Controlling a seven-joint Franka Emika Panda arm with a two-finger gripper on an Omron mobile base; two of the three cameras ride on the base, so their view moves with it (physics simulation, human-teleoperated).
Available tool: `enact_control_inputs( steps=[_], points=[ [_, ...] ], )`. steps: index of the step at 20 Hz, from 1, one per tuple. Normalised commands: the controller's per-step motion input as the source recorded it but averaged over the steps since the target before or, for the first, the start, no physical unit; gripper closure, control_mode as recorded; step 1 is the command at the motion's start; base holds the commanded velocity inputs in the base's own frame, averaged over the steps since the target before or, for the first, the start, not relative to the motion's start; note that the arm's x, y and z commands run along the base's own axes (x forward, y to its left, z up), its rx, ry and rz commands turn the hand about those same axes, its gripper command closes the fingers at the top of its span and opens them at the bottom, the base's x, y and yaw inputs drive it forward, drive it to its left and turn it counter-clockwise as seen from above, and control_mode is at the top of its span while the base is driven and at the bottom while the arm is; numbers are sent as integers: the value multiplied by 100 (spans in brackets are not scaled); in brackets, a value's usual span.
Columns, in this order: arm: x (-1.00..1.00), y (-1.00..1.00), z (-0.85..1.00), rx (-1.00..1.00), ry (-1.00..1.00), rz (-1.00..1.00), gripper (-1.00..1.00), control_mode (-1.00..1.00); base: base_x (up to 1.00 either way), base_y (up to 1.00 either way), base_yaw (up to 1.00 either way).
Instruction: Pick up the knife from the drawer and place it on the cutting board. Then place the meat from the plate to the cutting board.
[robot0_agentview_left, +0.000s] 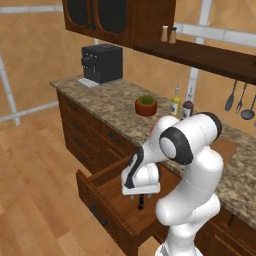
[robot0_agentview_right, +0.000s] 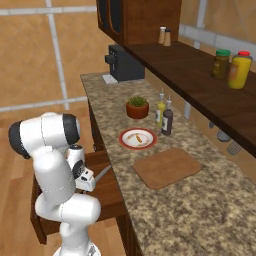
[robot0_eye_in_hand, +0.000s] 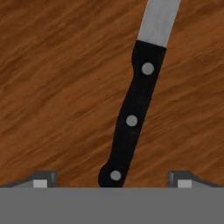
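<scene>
Down in the open drawer (robot0_agentview_left: 107, 197), on the left base view, I have the gripper (robot0_agentview_left: 141, 200) lowered over the drawer floor, with the dark end of the knife (robot0_agentview_left: 141, 201) just below the hand. A plant pot (robot0_agentview_left: 146, 106) and two bottles (robot0_agentview_left: 181, 103) stand on the counter behind, well apart from my work.

From the right base view, the blade pokes out past the hand toward the counter edge. The plate (robot0_agentview_right: 137, 138) with the meat (robot0_agentview_right: 136, 137) sits just beside the cutting board (robot0_agentview_right: 167, 167), both on the granite, with the bottles near the plate.

On the hand view, the knife lies flat on the wood, and my fingertips (robot0_eye_in_hand: 40, 180) stand wide apart, one on each side of the handle butt, holding nothing. I judge the knife light, stiff and slim. The handle is the place to grip, and the smooth blade could slip. Lying flush on the wood, it leaves little room for the fingers, and the drawer walls may crowd the lift.
</scene>
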Motion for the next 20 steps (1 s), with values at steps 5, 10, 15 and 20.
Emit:
enact_control_inputs(
  steps=[5, 10, 15, 20],
  points=[
    [31, -9, -39, -7, 0, -8, -100, -100, 0, 0, 0],
    [33, -8, -42, 0, 1, -3, -100, -100, 0, 0, 0],
    [4, -3, -49, 0, 0, 0, 100, -100, 0, 0, 0],
    [-34, 2, -17, 0, 0, 0, 100, -100, 0, 0, 0]
  ],
)
